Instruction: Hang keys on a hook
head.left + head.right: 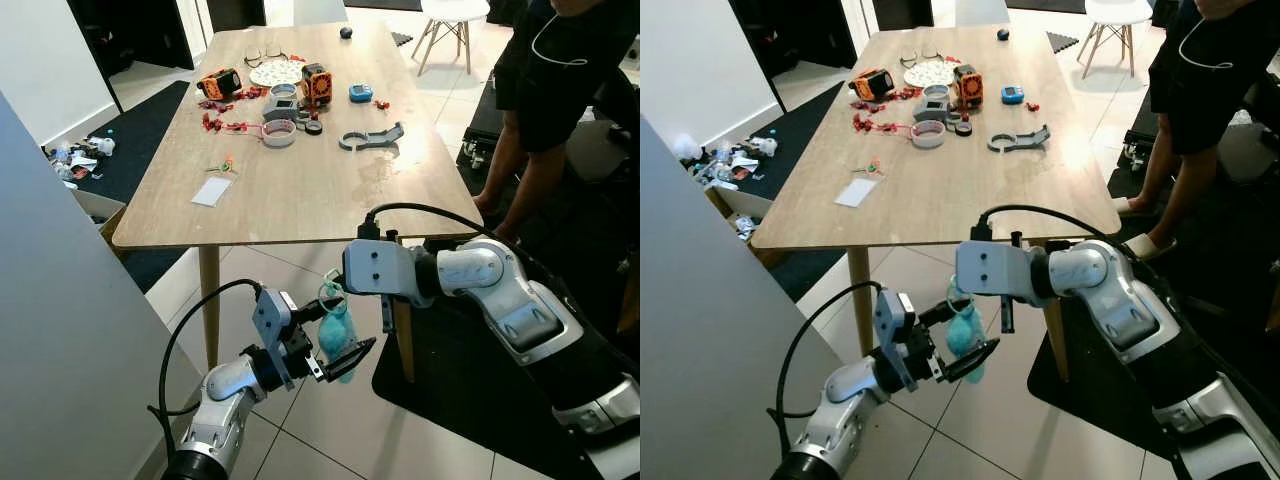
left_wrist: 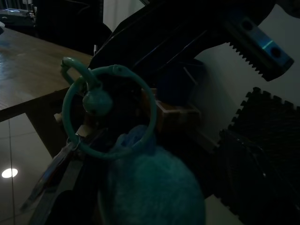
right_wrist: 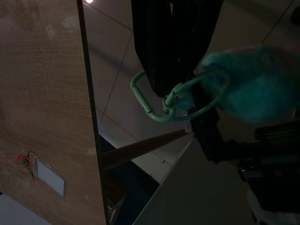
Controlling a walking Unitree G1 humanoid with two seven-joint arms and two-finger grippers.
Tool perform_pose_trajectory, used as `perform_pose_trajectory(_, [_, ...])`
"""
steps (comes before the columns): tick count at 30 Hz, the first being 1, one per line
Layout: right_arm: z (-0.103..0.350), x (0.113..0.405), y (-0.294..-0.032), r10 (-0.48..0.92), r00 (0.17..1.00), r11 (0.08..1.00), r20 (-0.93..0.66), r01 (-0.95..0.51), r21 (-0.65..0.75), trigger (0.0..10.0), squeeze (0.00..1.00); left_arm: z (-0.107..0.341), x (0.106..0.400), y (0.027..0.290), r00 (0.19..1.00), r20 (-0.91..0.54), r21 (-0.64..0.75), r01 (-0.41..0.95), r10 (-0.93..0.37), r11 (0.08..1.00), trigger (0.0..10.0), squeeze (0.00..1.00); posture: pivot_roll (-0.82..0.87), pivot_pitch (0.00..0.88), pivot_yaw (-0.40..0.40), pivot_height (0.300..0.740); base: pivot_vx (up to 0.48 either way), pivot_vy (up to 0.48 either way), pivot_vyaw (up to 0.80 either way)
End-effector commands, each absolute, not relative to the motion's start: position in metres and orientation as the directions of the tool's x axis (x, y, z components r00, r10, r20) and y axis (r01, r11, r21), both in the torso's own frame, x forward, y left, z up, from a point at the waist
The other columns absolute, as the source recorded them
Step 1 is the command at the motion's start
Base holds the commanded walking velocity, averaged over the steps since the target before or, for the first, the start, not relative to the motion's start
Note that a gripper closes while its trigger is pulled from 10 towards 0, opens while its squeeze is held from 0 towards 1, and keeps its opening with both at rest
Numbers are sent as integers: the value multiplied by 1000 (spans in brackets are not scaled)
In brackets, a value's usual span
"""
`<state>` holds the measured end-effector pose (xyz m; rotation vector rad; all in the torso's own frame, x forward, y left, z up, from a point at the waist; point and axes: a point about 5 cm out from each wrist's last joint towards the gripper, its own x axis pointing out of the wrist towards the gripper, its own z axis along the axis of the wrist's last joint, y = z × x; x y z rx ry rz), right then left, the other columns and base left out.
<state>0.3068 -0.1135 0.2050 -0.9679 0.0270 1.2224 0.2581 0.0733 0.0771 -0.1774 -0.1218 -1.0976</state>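
Keys (image 1: 336, 335) on a teal ring with a fluffy teal pom-pom sit low in front of the wooden table (image 1: 300, 190), below its near edge and above the tiled floor (image 1: 420, 430). Right gripper holds them by the carabiner; left gripper has its two black fingers open around the pom-pom, one finger above and one below. In the left wrist view the teal ring (image 2: 108, 112) stands up just above the pom-pom (image 2: 152, 187), with a small carabiner clipped beside it. Right gripper (image 1: 340, 290) reaches in from the robot's right, its tip just over the ring, its fingers closed on the carabiner. In the right wrist view the carabiner (image 3: 145, 101) hangs off the ring against a dark finger. On the table lie a white card (image 1: 212, 191), a grey curved part (image 1: 370, 137), a roll of tape (image 1: 278, 133), and orange and black tools (image 1: 220, 83) near the far end. A person (image 1: 550, 90) in dark clothes stands to the right of the table, on a dark mat
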Motion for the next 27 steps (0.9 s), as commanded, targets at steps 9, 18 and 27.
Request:
perform_pose_trajectory(9, [203,315,-122,743,465,55,-482,-759,-648,0,0,36,264,115,674,-8,-142,730,-738,668,10000,443,-135,47,64,740,0,0,0])
perform_pose_trajectory(18, [202,324,-128,713,556,118,-428,-696,-708,1412,0,11,258,151,784,-141,-198,576,-605,793,10000,0,-134,51,70,740,0,0,0])
perform_pose_trajectory(27, [186,331,-129,694,640,259,-329,-648,-716,10000,0,-20,237,205,895,-306,-278,242,-324,930,10000,0,-130,54,73,740,0,0,0])
